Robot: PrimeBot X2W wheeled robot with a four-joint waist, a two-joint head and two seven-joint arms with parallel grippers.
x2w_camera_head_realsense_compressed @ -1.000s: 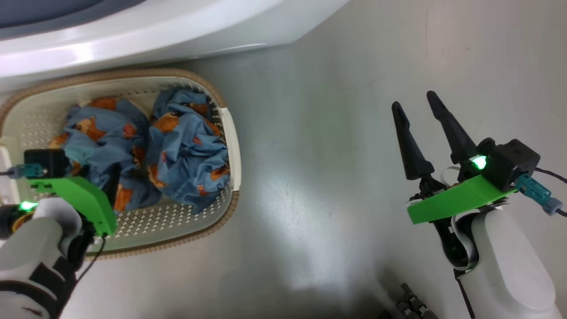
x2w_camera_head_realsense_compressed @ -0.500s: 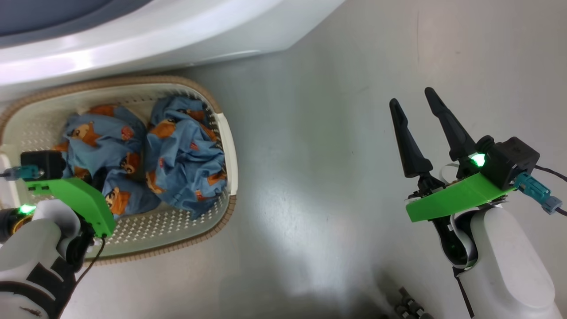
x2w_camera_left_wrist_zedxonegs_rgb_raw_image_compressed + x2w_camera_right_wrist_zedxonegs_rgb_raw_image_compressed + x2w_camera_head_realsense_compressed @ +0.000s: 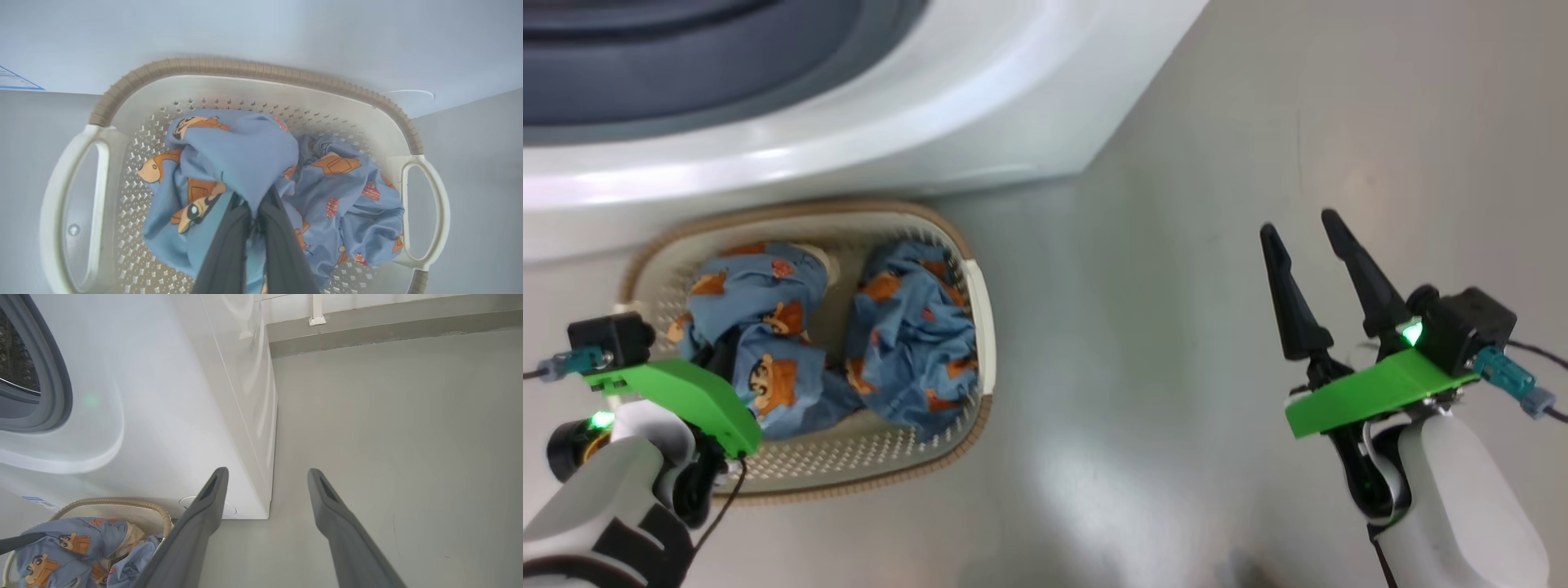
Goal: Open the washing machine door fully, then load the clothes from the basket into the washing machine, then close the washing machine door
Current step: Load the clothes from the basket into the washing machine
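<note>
Pinching a fold of the left bundle of clothes, the left tool is clamped on the fabric over the left half of the basket. A second bundle lies touching it in the basket's right half. Just behind the basket stands the washing machine. Well to the basket's right, the right tool hangs over the floor, fingers spread and empty.

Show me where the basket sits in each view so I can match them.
Head view: basket at lower left, below the washer.
Left wrist view: basket across the middle, left gripper shut on clothes inside.
Right wrist view: basket in the bottom left corner.
Shared landmark: the washer's white front, right behind the basket.
</note>
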